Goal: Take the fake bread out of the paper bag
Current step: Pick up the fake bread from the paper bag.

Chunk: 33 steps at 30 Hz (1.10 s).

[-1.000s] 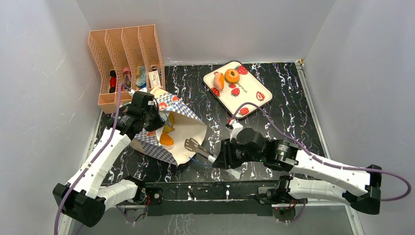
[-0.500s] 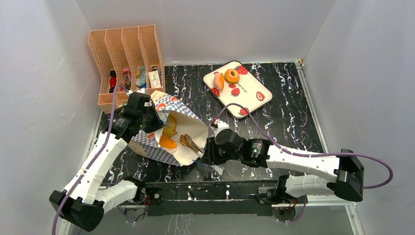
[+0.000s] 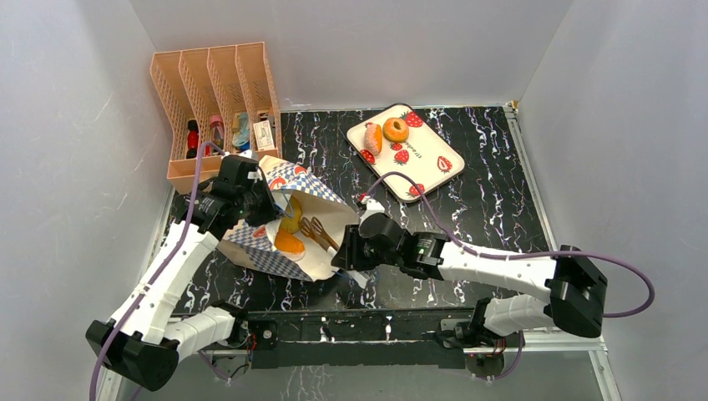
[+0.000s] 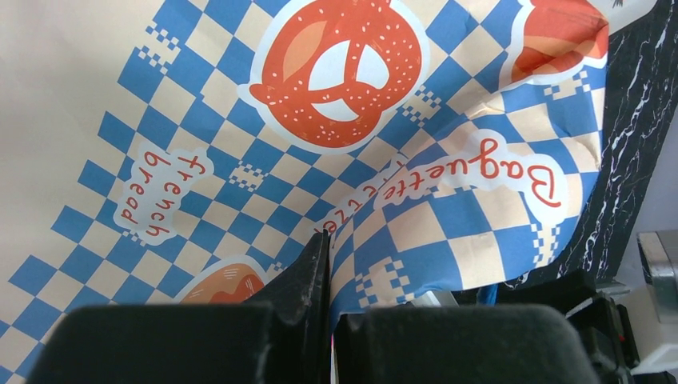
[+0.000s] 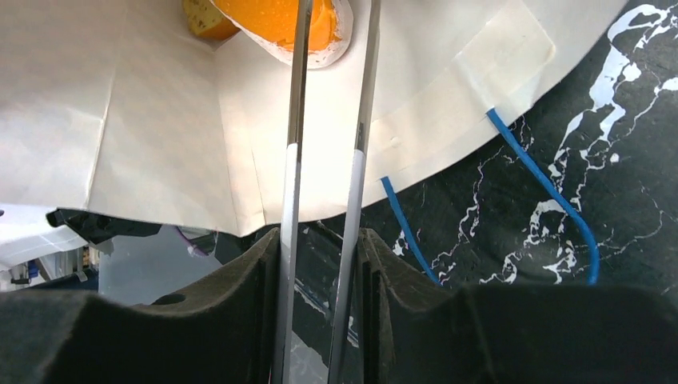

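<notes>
The paper bag [image 3: 316,253] lies on its side, mouth toward the right, with the chequered band filling the left wrist view [image 4: 320,120]. My left gripper [image 3: 257,197] is shut on the bag's upper rim [image 4: 329,240]. Inside the bag lie an orange piece of fake bread [image 3: 288,243] and a yellower piece [image 3: 292,220]. My right gripper [image 3: 346,251] is shut on metal tongs [image 3: 317,230], whose two arms [image 5: 290,160] reach into the bag up to the orange bread [image 5: 272,16]. The tongs' tips stand apart.
A strawberry-print tray [image 3: 427,165] at the back holds a ring donut [image 3: 396,129] and a pinkish roll [image 3: 373,139]. A peach file rack [image 3: 213,100] stands at the back left. The bag's blue cord handle [image 5: 552,200] lies on the black marbled table.
My right arm has moved left and pushed the tongs deeper into the bag, up to the orange bread. My left gripper keeps its hold on the bag's rim.
</notes>
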Tool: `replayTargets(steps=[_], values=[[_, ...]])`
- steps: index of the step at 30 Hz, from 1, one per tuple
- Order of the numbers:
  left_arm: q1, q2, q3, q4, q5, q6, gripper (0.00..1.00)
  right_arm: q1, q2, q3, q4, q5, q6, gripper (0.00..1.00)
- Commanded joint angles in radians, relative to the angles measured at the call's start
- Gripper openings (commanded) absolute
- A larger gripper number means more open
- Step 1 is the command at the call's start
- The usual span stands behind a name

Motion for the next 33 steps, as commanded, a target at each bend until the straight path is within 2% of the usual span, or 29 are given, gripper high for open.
replayTargets(steps=[1,16,33], values=[[0.004,0.0,0.052,-0.001,0.052,0.02,0.0,-0.027,0.028,0.02,0.147,-0.037,0.002,0.32],[0.004,-0.023,0.068,-0.039,0.074,0.035,0.0,-0.117,0.17,0.035,0.266,-0.173,-0.022,0.35],[0.004,-0.035,0.046,-0.051,0.108,0.074,0.0,-0.161,0.27,0.041,0.452,-0.319,-0.039,0.36]])
